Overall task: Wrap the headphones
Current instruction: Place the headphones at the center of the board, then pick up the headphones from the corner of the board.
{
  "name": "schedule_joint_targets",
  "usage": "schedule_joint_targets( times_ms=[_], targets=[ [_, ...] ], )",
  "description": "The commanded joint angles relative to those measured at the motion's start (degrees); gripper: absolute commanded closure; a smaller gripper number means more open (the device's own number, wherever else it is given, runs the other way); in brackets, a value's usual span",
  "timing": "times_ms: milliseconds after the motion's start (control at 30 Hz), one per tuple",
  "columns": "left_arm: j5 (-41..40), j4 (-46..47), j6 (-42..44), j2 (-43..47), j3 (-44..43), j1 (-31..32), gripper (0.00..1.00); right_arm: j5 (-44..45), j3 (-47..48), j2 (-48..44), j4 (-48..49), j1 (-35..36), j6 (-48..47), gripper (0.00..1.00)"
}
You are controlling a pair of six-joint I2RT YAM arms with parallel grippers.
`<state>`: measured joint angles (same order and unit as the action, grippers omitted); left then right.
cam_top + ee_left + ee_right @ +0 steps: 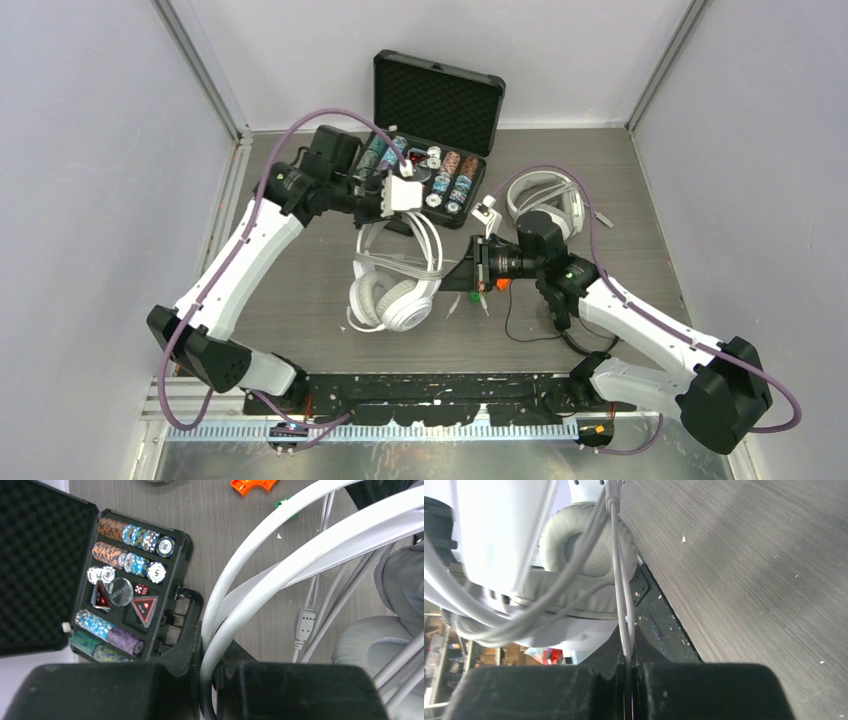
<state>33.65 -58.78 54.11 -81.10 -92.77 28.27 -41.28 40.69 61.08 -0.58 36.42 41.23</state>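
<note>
A white over-ear headphones pair (392,295) is held up above mid-table with its grey cable looped around it. My left gripper (392,212) is shut on its headband (300,545), whose two white rails pass between the jaws (210,645). The grey ear pad (380,640) and cable plug (302,627) lie to the right. My right gripper (452,280) is shut on the doubled grey cable (624,605), just below the ear cushion (584,550). A second white headphones pair (545,195) rests behind the right arm. A thin black cable (515,325) trails by that arm.
An open black case (435,130) of poker chips (132,535) stands at the back centre, close to the left gripper. Small orange (501,283) and green (477,297) pieces lie beside the right gripper. Grey walls enclose the table on both sides.
</note>
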Motion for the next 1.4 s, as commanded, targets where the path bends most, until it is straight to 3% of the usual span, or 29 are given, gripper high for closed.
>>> schedule_joint_targets(
  times_ms=[0,300,700,933,1367],
  targets=[
    [-21.46,-6.06,12.48,-1.34,-0.09,1.07,1.00,-0.09,0.56,-3.15,-1.82,-1.20,4.70,1.00],
    [-37.61,-9.98,6.69,-9.21,0.81,1.74,1.00,8.20,-1.48,5.18,2.53,2.81,5.43,0.99],
    [-36.19,-1.41,7.71,-5.90,17.17,-9.41,1.00,14.26,2.40,24.94,15.13,6.92,8.25,0.95],
    [-39.22,7.41,10.39,-7.51,25.35,-11.17,1.00,12.61,7.88,39.29,19.42,9.43,9.67,0.92],
    [-40.34,14.77,12.64,-8.24,29.78,-11.74,0.99,17.81,9.41,43.49,14.28,10.81,4.54,0.83]
  ],
)
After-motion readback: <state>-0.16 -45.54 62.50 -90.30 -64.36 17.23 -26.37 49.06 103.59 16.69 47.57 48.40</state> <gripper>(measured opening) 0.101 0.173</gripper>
